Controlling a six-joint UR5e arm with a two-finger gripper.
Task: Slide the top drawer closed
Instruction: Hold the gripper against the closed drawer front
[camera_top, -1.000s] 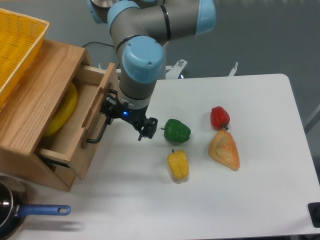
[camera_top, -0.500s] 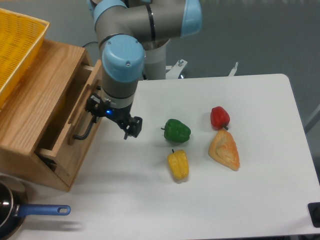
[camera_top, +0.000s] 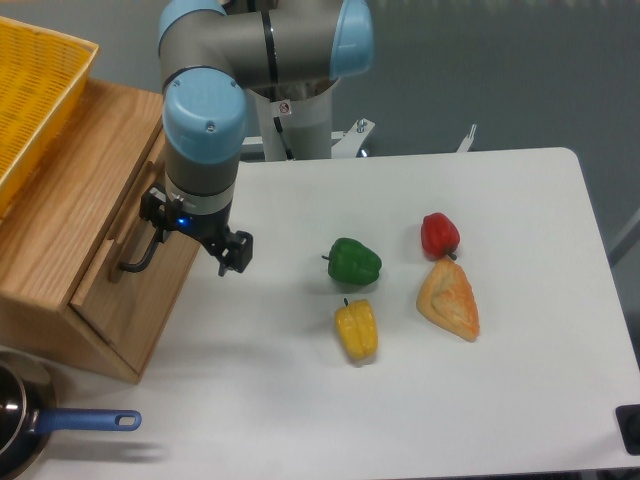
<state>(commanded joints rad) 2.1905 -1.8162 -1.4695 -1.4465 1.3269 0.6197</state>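
The top drawer (camera_top: 100, 262) of the light-oak cabinet sits pushed in, its front panel level with the cabinet face. Its black bar handle (camera_top: 133, 261) sticks out toward the table. My gripper (camera_top: 194, 231) hangs right beside the handle, with one fingertip (camera_top: 152, 208) at the drawer front and the other (camera_top: 237, 252) out over the white table. The jaws stand wide apart with nothing held between them. The drawer's inside is hidden.
A yellow mesh basket (camera_top: 35, 95) rests on the cabinet top. A green pepper (camera_top: 354, 261), yellow pepper (camera_top: 357, 330), red pepper (camera_top: 439, 234) and a pastry (camera_top: 449, 299) lie mid-table. A blue-handled pan (camera_top: 60, 425) sits at the front left corner.
The arm has moved left against the drawer front and the drawer has slid from clearly open to level with the cabinet. The yellow thing inside it no longer shows.
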